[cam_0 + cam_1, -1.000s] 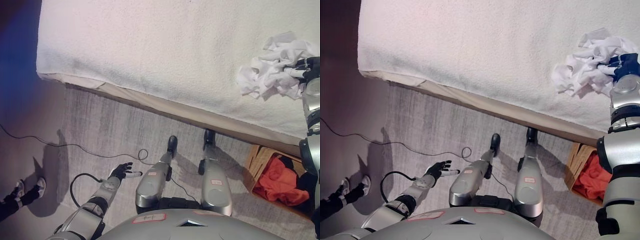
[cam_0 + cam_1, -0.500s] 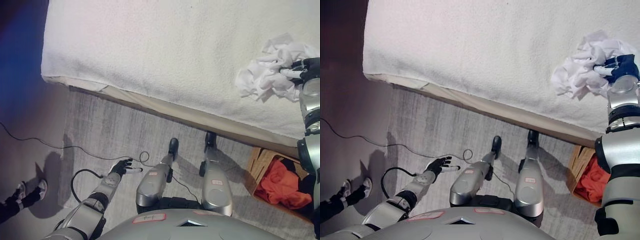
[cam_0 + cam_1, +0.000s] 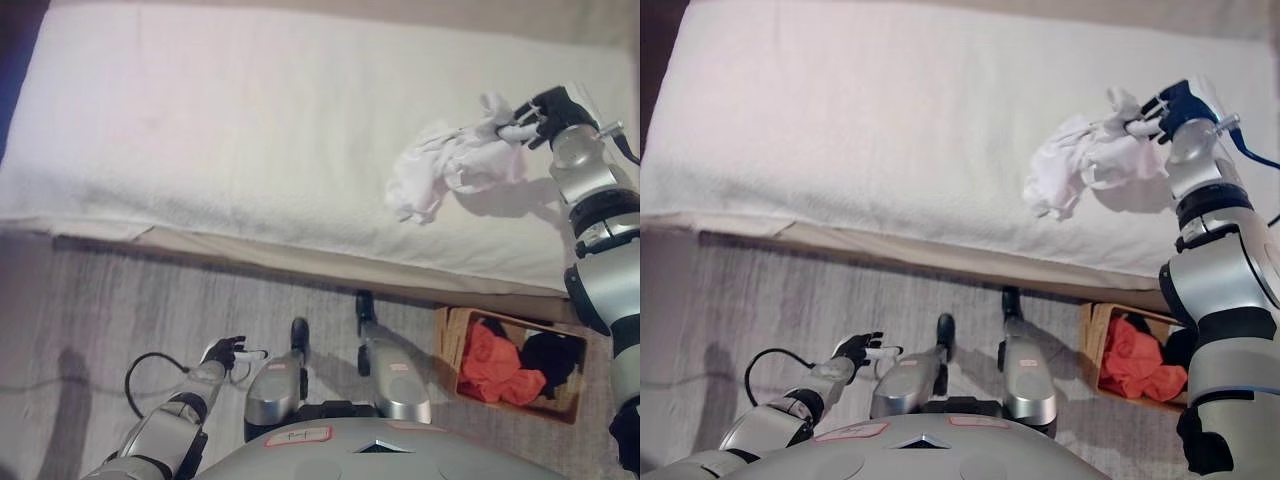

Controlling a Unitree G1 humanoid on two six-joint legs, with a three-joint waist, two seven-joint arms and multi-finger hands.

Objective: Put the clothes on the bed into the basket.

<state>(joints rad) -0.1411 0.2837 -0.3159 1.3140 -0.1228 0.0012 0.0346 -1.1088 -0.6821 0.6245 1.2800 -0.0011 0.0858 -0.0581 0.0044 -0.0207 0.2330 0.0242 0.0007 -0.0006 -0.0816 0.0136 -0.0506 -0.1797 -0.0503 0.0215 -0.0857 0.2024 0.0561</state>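
Left eye view: the right robot hand (image 3: 545, 105) is clenched on one end of a white garment (image 3: 450, 168), which trails from it down onto the bed (image 3: 220, 130). A basket (image 3: 512, 362) sits on the floor below the bed edge, holding orange cloth (image 3: 495, 365) and black cloth (image 3: 552, 355).

Right eye view: the left robot hand (image 3: 858, 349) hangs low over the floor (image 3: 760, 290), fingers relaxed and holding nothing.

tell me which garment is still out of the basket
The white garment, on the bed and pinched by the right robot hand. The orange and black ones lie in the basket.
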